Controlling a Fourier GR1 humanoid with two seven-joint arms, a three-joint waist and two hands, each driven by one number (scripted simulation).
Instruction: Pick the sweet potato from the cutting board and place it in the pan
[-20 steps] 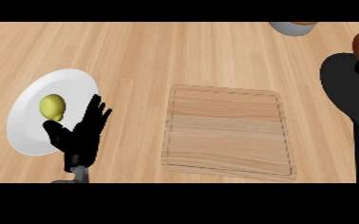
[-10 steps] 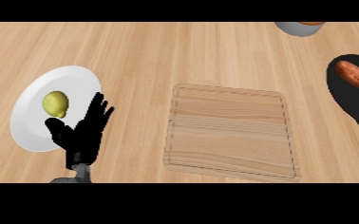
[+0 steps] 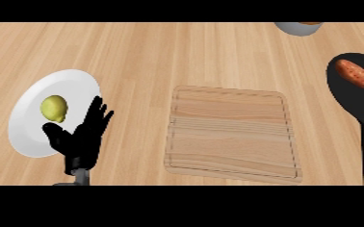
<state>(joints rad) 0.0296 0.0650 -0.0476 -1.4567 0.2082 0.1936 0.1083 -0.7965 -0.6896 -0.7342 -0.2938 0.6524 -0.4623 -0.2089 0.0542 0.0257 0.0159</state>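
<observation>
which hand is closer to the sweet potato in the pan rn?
Can't compare: only the left hand shows, open at the white plate with the lemon, far across the cutting board from the sweet potato in the pan. Right hand is out of view.

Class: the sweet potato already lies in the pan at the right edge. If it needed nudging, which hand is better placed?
Probably the right, though it is out of view. The sweet potato lies in the pan at the right edge. The left hand rests open by the white plate, beyond the cutting board.
</observation>
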